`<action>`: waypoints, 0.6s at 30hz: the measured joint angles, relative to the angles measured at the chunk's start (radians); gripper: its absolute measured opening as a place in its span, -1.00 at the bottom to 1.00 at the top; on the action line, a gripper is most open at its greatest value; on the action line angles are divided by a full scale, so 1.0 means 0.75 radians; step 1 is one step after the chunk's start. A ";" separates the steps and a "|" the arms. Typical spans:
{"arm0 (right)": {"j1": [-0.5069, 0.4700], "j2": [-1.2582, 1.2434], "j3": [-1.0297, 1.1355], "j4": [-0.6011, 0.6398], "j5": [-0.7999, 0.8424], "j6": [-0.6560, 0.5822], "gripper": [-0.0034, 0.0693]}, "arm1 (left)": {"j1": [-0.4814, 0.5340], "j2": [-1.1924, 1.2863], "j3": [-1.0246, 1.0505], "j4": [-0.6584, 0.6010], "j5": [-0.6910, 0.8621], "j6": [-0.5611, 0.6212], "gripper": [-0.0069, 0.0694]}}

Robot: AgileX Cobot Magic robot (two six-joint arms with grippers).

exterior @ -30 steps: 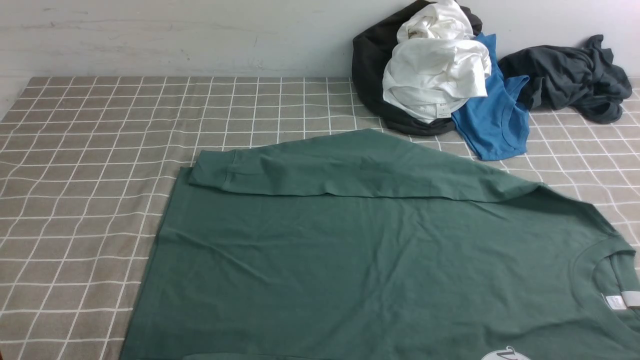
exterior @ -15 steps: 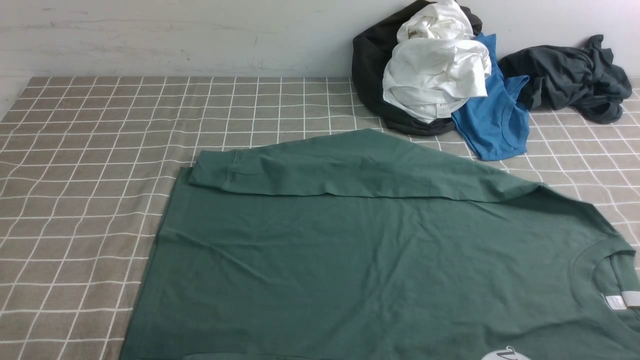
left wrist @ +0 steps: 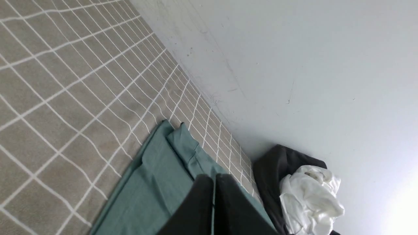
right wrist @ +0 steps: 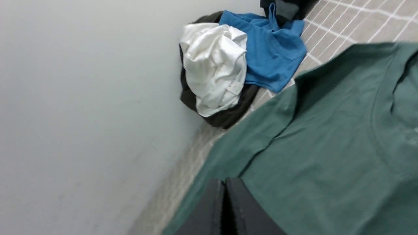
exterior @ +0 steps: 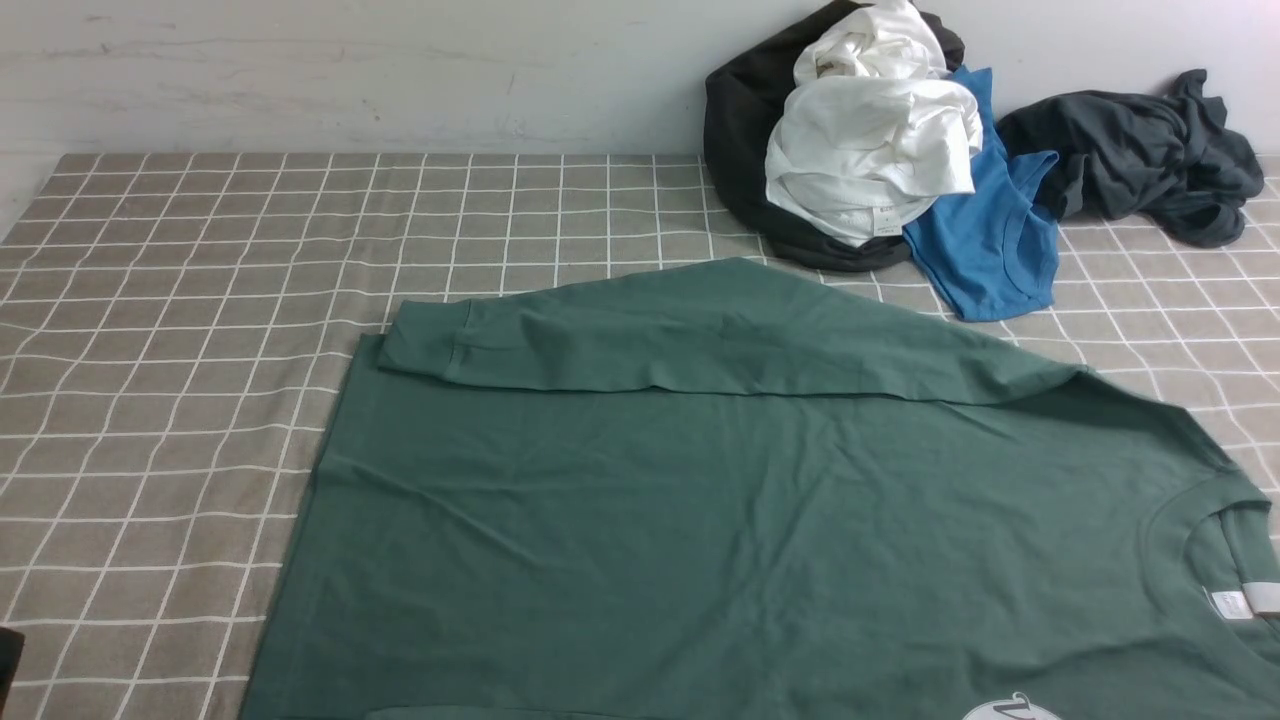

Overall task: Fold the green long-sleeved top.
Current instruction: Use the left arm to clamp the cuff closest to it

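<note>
**Green long-sleeved top [exterior: 700, 520] flat on the desk [exterior: 150, 300], left pincer [left wrist: 214, 195] and right pincer [right wrist: 224, 202] both clenched**

Spread wide on a brown cloth with white squares. Neck hole to the right, with a small white label [exterior: 1228, 603] inside. Hem to the left. Far sleeve [exterior: 700, 335] folded over the body, its cuff [exterior: 430, 335] near the hem corner.

Left pincer shut tight, fingers pressed together, nothing between them. From the left wrist, seen in front of the hem end of the green long-sleeved top, with the cuff just past its tip. Not touching the cloth: well above it.

Right pincer shut tight too, and empty. From the right wrist, seen in front of the top's body, near the fold of the far sleeve, with the neck hole off to one side. Not touching here either.

Behind the top, by the grey wall [exterior: 350, 70], a heap of other clothes. A black one [exterior: 735, 130] underneath, a white one [exterior: 870, 150] on it, a bright blue top [exterior: 990, 250] beside them, near the green sleeve. A dark charcoal garment [exterior: 1140, 150] further right.
</note>
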 joint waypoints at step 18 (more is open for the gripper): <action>0.000 0.076 -0.202 -0.141 0.022 -0.488 -0.94 | 0.000 0.180 -0.420 0.213 0.425 0.624 -0.84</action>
